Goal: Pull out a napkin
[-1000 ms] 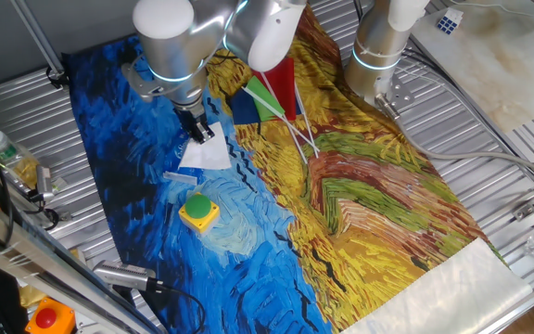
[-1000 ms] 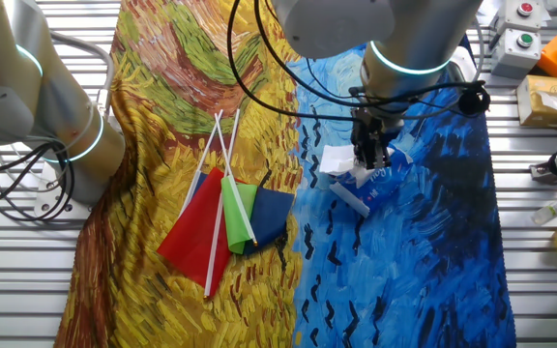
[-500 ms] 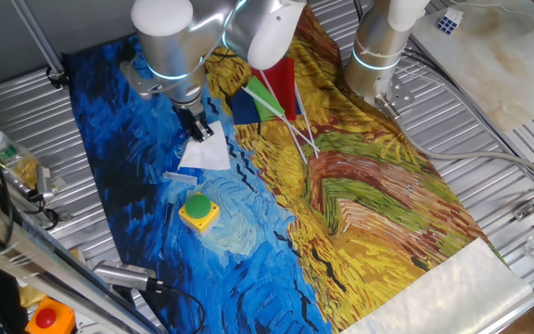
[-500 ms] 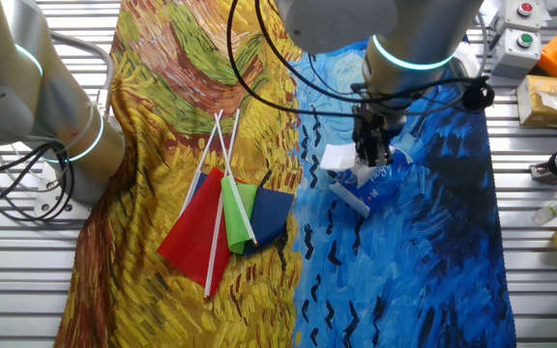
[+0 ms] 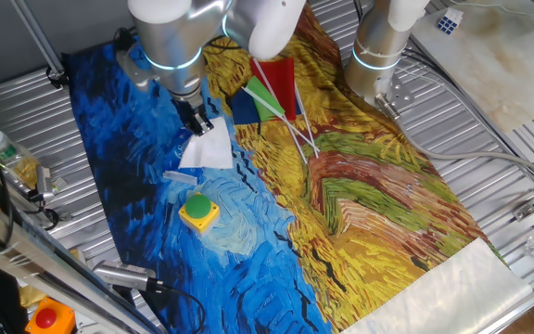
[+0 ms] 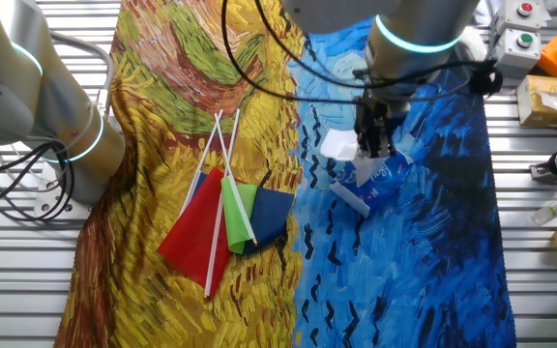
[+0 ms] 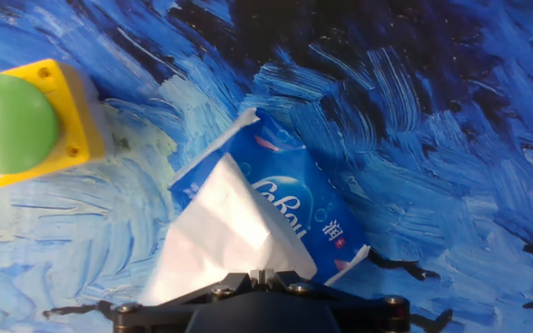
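A white creased napkin (image 7: 213, 231) rises out of a blue tissue pack (image 7: 290, 208) lying on the blue painted cloth. My gripper (image 7: 259, 275) is shut on the napkin's upper end, above the pack. In one fixed view the napkin (image 5: 209, 151) hangs as a white triangle below the gripper (image 5: 197, 126). In the other fixed view the napkin (image 6: 337, 145) shows left of the gripper (image 6: 373, 147), with the pack (image 6: 375, 170) just below.
A yellow box with a green button (image 5: 197, 211) sits near the pack, also in the hand view (image 7: 28, 123). Red and green flags with white sticks (image 6: 222, 215) lie on the yellow part of the cloth. A second arm's base (image 5: 378, 51) stands at the back.
My gripper has risen a little with the napkin, and more of the white sheet has come out of the pack.
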`<state>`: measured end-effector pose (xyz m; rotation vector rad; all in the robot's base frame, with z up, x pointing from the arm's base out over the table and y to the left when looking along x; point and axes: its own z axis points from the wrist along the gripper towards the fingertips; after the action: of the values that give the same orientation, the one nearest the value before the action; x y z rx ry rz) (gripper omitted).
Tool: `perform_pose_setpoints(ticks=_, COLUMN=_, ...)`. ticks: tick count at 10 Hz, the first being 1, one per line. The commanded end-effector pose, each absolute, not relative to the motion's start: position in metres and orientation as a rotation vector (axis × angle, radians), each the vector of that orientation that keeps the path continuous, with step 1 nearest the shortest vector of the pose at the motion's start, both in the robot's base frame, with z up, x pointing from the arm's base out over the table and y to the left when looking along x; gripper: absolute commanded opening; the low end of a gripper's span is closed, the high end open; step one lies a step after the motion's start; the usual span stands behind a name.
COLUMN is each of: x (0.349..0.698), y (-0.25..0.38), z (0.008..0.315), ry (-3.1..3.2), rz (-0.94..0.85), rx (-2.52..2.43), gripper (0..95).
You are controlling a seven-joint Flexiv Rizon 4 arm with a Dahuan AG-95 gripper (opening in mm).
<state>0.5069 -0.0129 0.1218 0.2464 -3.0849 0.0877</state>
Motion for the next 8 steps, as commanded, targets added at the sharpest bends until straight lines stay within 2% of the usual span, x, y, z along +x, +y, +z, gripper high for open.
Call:
perform_pose_setpoints(ticks=1, x=0.507, y=-0.013, z=0.122, ry=-3.086, rz=0.089, rx=0.247, gripper=0.0)
perform_pose_setpoints(ticks=8, x=0.505, y=-0.005, z=0.148, ry=-3.064, rz=0.082, rx=0.213, gripper=0.0)
